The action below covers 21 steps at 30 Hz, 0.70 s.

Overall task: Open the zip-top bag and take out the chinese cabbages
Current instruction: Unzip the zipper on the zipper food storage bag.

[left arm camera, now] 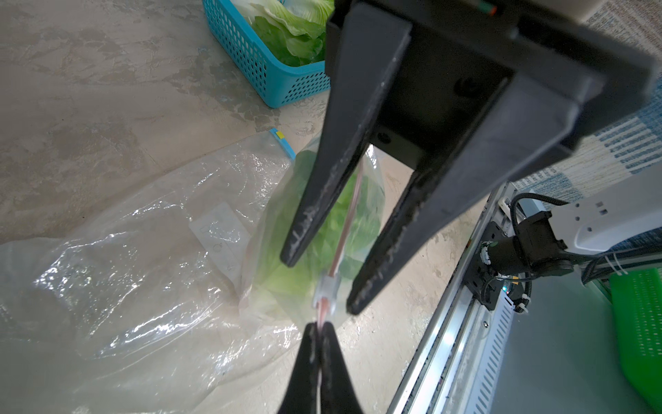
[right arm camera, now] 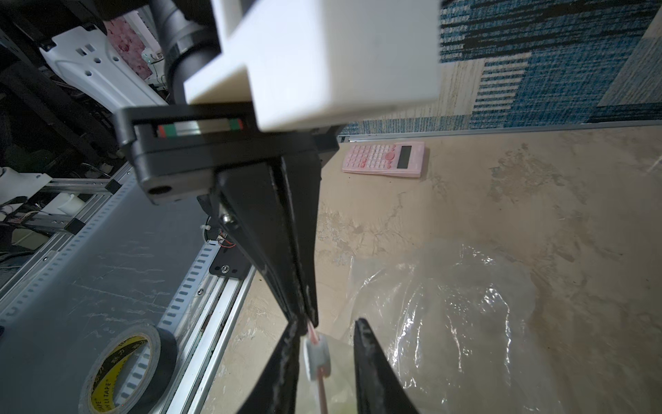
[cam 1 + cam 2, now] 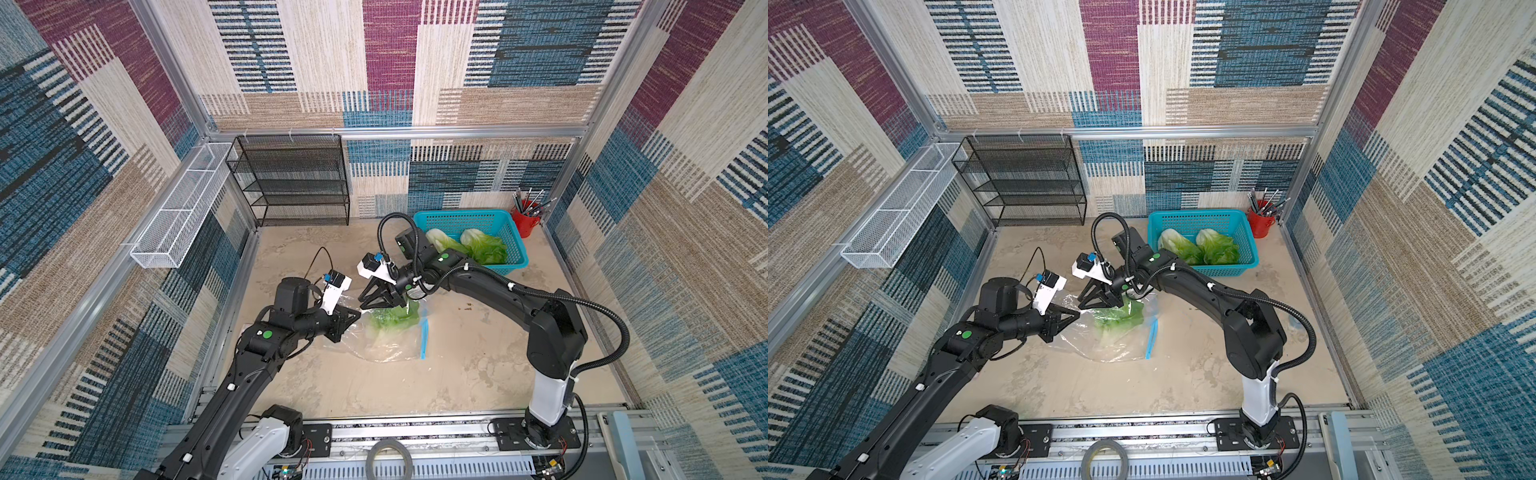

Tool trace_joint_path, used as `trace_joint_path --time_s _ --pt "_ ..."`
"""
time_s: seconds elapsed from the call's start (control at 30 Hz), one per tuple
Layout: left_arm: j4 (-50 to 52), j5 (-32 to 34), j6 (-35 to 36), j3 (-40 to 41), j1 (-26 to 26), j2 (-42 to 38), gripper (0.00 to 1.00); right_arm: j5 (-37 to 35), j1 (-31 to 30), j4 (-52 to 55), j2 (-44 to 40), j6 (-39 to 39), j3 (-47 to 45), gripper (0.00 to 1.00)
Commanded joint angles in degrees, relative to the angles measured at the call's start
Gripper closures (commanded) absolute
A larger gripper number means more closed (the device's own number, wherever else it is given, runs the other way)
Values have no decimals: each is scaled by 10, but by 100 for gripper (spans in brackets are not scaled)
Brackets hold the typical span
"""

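Note:
The clear zip-top bag lies mid-table with one chinese cabbage inside. My left gripper is shut on the end of the pink zip strip. My right gripper faces it, jaws apart, straddling the white slider. The slider sits against one finger, with a gap on its other side. Two chinese cabbages lie in the blue basket.
A black mesh shelf stands at the back left, and a white wire tray hangs on the left wall. A red cup of pens stands beside the basket. A pink calculator lies near a wall. A tape roll rests by the front rail.

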<state>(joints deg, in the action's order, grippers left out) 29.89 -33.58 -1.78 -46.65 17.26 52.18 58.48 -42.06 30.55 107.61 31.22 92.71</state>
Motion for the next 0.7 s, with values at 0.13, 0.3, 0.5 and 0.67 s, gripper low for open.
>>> trace_joint_path --time_s 0.13,0.3,0.5,0.67 --pt "-13 -1 5 1 0 -2 100 -5 -6 34 5 18 7 71" --pt "-13 -2 5 0 -1 -6 100 -12 -7 41 9 19 10 73" --pt "-14 -1 4 0 0 -5 100 -13 -7 41 11 17 12 92" --pt "-13 23 4 1 -1 -5 100 -25 -8 33 2 16 5 100"
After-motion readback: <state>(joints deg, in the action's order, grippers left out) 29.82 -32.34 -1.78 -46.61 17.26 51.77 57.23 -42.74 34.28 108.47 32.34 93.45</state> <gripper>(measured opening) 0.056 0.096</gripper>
